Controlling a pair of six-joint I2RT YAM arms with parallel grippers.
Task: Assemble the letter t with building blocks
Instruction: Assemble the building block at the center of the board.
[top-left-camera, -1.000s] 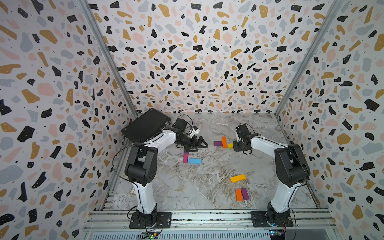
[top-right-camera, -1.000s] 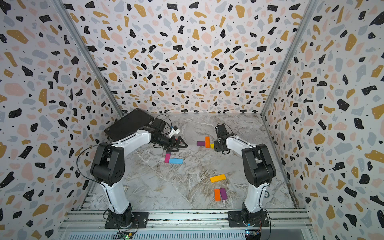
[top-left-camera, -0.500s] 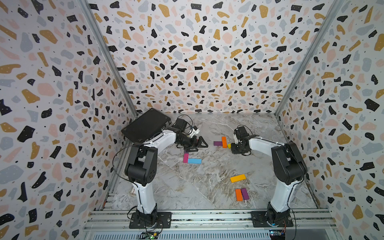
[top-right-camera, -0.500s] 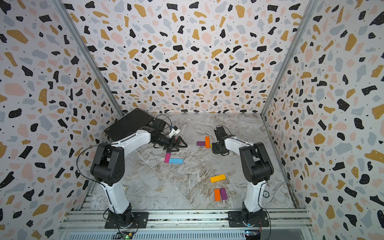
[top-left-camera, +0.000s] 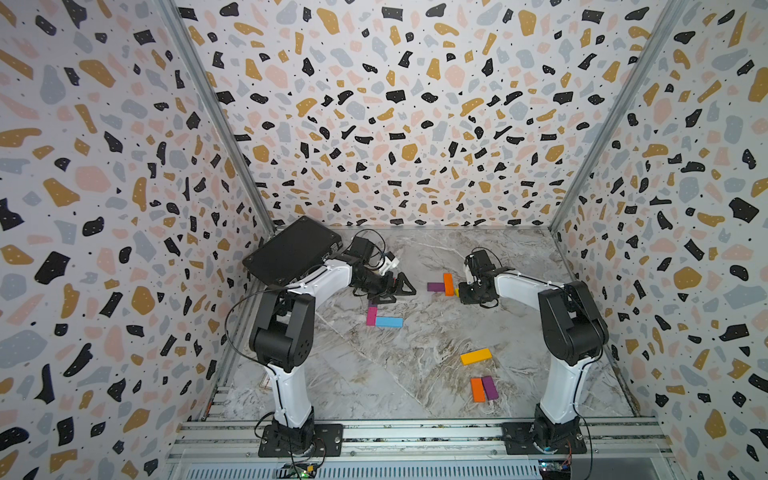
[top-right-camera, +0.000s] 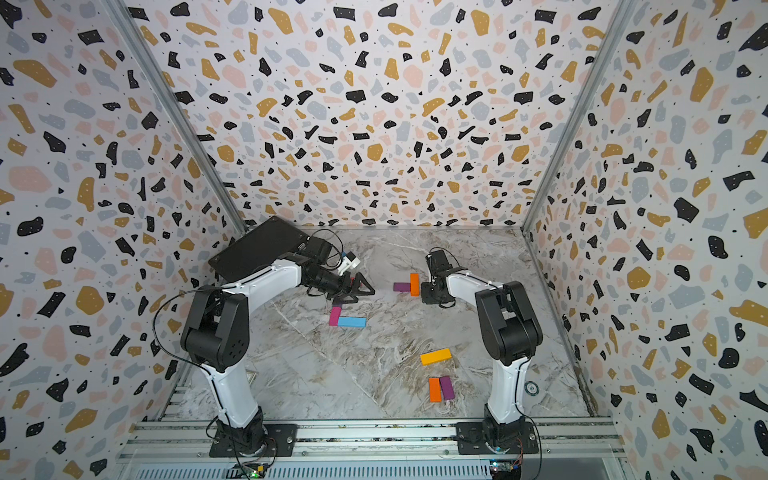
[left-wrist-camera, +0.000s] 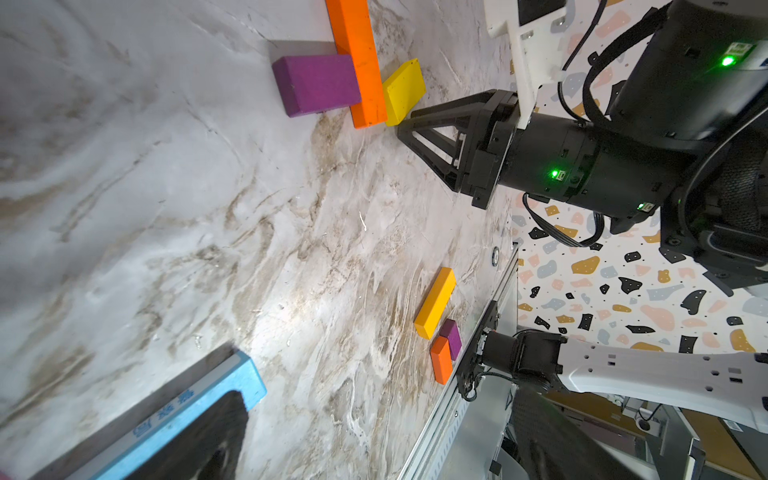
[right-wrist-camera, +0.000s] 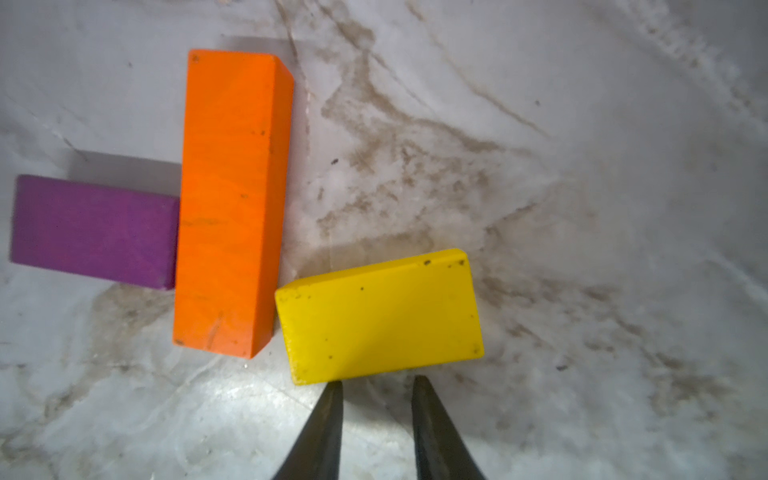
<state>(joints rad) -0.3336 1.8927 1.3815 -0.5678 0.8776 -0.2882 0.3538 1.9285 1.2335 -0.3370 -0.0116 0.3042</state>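
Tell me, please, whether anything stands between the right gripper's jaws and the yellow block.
Nothing visible does. In the right wrist view the right gripper points its jaws, slightly apart and empty, straight at the near long edge of the yellow block, with only a sliver of bare table between.

Two white-and-black robot arms reach inward toward the middle of both top views.
The left arm (top-left-camera: 324, 278) bends toward centre frame, and the left gripper (top-left-camera: 397, 291) sits low with its jaws spread wide. The right arm (top-left-camera: 519, 286) stretches leftward, and the right gripper (right-wrist-camera: 376, 382) is angled downward with its jaws narrowly parted, holding nothing.
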